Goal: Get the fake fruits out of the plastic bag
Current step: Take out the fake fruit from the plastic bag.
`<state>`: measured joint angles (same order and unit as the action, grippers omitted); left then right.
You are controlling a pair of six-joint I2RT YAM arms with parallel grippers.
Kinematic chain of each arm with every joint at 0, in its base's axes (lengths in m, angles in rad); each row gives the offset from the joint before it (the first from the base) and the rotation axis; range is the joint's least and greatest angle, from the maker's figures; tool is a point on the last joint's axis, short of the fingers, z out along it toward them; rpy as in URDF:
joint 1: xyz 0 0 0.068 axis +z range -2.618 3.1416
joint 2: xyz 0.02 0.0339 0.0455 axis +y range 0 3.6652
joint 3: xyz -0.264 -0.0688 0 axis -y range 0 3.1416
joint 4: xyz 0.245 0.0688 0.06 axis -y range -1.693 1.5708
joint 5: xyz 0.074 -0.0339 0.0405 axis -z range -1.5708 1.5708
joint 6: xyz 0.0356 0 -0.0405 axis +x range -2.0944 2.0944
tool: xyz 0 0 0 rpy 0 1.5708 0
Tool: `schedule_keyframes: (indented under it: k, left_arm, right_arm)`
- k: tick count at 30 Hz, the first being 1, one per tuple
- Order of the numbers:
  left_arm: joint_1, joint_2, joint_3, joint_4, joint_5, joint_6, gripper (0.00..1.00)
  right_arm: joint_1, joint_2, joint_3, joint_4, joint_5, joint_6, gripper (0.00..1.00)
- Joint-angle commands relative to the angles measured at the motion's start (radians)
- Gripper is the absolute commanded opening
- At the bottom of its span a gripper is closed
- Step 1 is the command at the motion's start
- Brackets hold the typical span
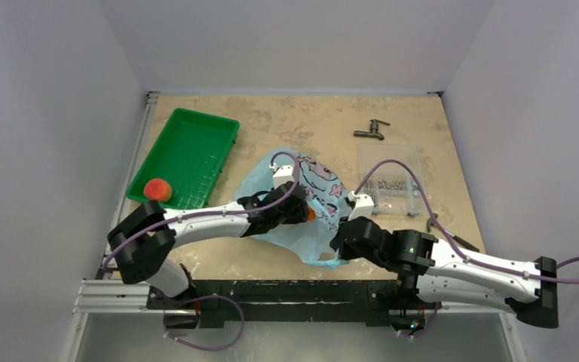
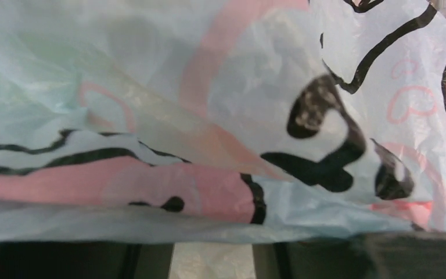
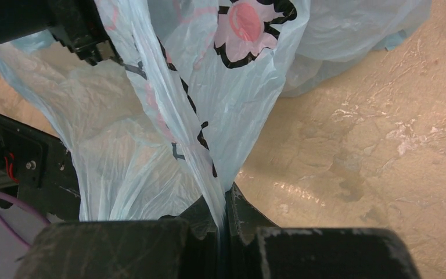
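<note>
The light-blue plastic bag [image 1: 313,188] with its dark-and-pink print lies crumpled at the table's middle. My left gripper [image 1: 304,211] reaches into its folds. An orange fruit [image 1: 311,214] shows just at its tip. In the left wrist view the bag film [image 2: 220,116] drapes over the fingertips; the finger bases [image 2: 151,261] stand a little apart. My right gripper [image 3: 223,218] is shut on a pinched fold of the bag [image 3: 186,104] and holds it up; it also shows in the top view [image 1: 341,240]. A red-peach fruit [image 1: 157,189] sits in the green tray [image 1: 188,147]. The green and maroon fruits are hidden.
A clear rigid plastic box [image 1: 392,181] with small metal parts stands right of the bag. A dark metal tap [image 1: 371,133] lies behind it. The green tray is at the far left. The table's near edge and arm bases are just below the bag.
</note>
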<state>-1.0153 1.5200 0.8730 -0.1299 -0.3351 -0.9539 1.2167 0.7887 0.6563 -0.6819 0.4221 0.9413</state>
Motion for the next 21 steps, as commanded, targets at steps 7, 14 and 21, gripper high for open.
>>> schedule_keyframes:
  k: [7,14,21]
  left_arm:
    - [-0.006,0.164,0.108,0.065,0.045,-0.019,0.75]
    - [-0.006,0.228,0.095,0.095,0.066,-0.033,0.7]
    - [-0.006,0.241,0.089,0.16,0.116,-0.031,0.46]
  right_arm:
    - [0.003,-0.054,-0.023,-0.02,-0.013,0.002,0.0]
    - [0.003,-0.095,-0.054,-0.008,-0.022,-0.004,0.0]
    - [0.003,-0.084,-0.064,0.027,-0.022,-0.011,0.0]
